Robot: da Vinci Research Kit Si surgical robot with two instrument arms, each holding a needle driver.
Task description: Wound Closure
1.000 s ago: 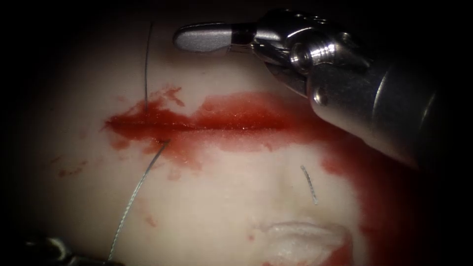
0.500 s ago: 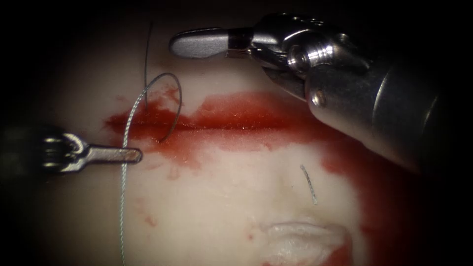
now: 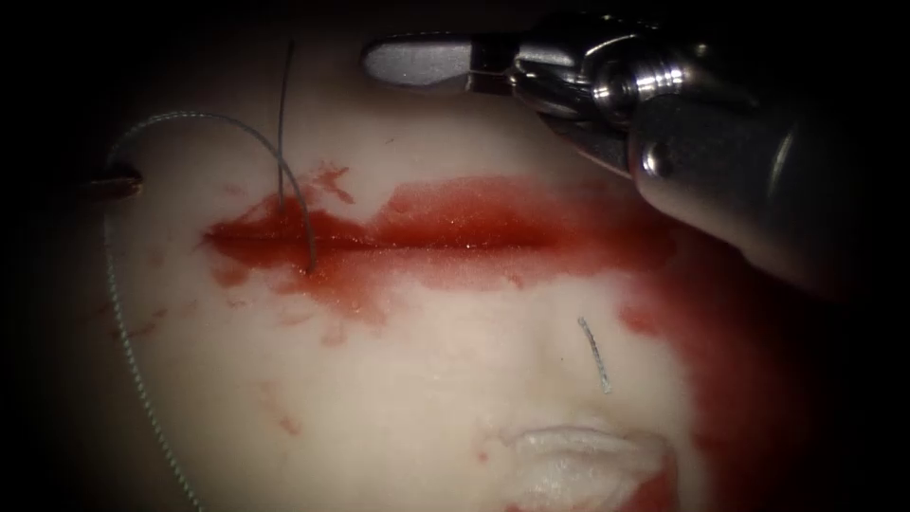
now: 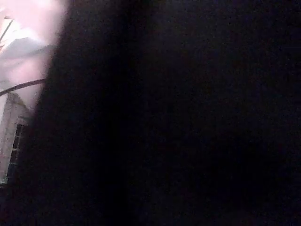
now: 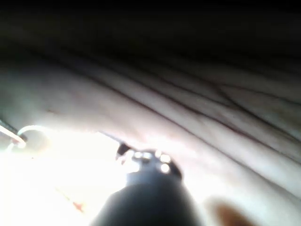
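The tissue (image 3: 427,379) has a horizontal cut (image 3: 379,239) ringed with red fluid. A braided thread (image 3: 204,118) rises from the tissue at the cut's left end (image 3: 311,269), arcs up and left, then bends at my left tool (image 3: 118,182). That tool sits in shadow at the far left, its jaws shut on the thread. From there the thread trails down (image 3: 142,389). A thin dark strand (image 3: 282,123) stands up from the cut's left end. My right tool (image 3: 417,59) hovers behind the cut, jaws shut and holding nothing. I see no needle.
A short cut piece of thread (image 3: 595,356) lies on the tissue in front of the cut, toward the right. Below it is a pale raised fold (image 3: 578,450). Red fluid spreads down the right side (image 3: 730,379). The right tool's thick shaft (image 3: 749,180) hangs over the cut's right end.
My left tool came in from the lower left and swept up and to the far left, carrying the thread into a wide arc. The right tool shifted slightly up and right.
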